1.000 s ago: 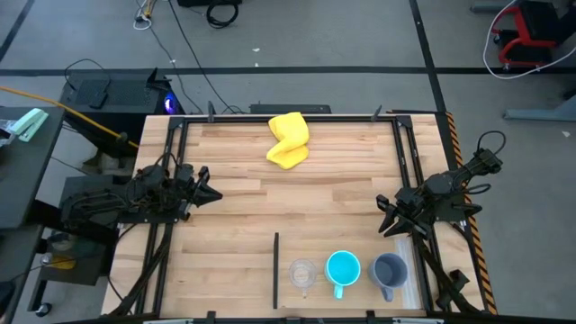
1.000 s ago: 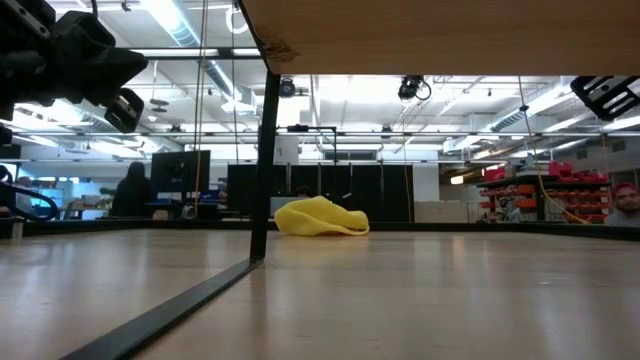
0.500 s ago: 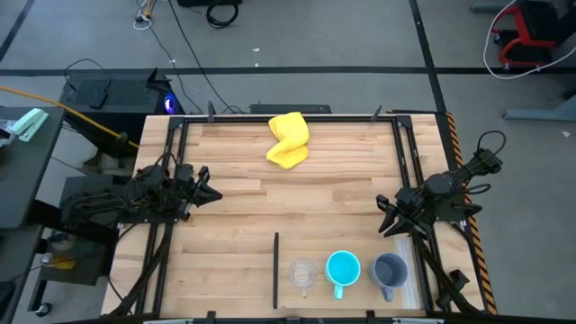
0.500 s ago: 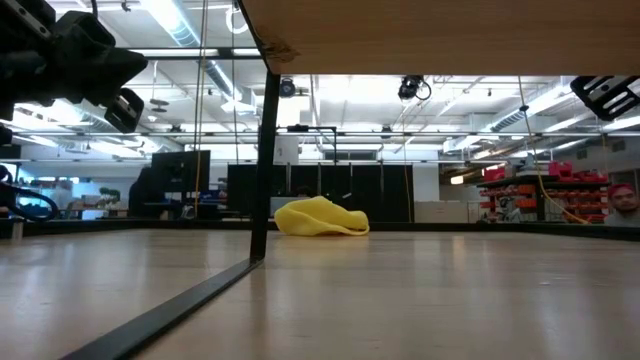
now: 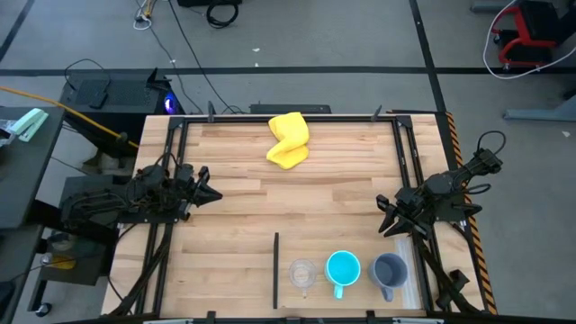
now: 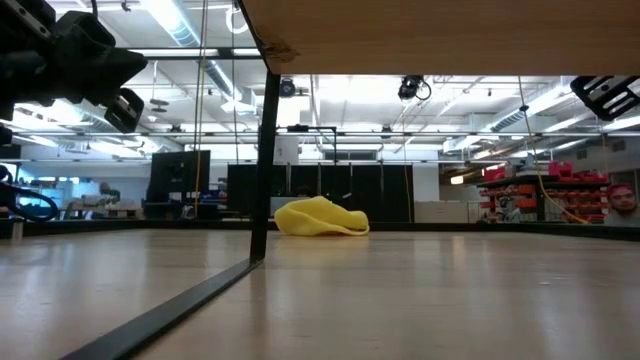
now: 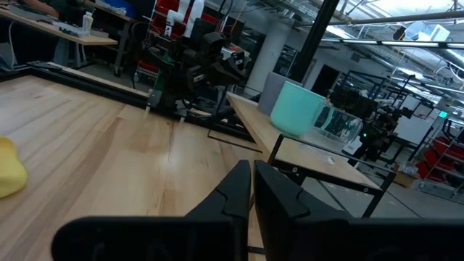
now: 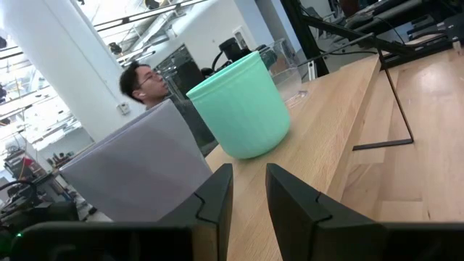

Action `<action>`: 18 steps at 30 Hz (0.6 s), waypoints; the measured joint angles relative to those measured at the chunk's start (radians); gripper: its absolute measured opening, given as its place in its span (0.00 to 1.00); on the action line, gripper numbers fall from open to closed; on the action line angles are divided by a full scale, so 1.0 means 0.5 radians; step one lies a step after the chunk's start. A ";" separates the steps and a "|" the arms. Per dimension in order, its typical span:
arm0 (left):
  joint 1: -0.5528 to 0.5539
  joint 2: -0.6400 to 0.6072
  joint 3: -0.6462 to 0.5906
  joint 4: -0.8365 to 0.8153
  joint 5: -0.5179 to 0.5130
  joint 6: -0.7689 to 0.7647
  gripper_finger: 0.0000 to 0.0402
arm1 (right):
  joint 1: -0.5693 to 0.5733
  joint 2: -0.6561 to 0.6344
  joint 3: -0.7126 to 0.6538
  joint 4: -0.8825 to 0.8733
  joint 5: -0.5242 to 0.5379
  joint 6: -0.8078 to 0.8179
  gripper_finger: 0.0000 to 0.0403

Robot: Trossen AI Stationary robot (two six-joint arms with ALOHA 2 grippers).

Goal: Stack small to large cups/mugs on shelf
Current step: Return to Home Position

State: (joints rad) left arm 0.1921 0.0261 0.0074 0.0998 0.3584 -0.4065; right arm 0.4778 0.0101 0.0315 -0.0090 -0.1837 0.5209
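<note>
Mugs [image 5: 343,268] shelved at 5 o'clock. Homing, only settling left: left tool [image 5: 214,193] together at 9, right tool [image 5: 386,224] apart at 3.

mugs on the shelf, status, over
Left pincer shut, right pincer slightly open, both empty at table sides. Glass cup, blue mug, grey mug in a row on shelf. Cloth at far edge, nothing in the way.

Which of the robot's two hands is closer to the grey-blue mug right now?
The right hand. It hangs just beyond the grey-blue mug, near the right edge of the table; the left hand waits far across, at the left side.
</note>
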 joint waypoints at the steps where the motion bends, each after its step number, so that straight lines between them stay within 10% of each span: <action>1: 0.000 0.000 0.000 0.000 0.000 -0.001 0.06 | 0.000 0.000 0.000 -0.001 -0.001 0.000 0.23; 18: 0.000 -0.001 0.000 0.001 0.000 -0.001 0.08 | 0.000 0.000 0.000 -0.001 -0.001 0.000 0.23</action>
State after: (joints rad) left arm 0.1922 0.0258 0.0074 0.1001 0.3584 -0.4071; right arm 0.4778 0.0101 0.0315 -0.0093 -0.1841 0.5209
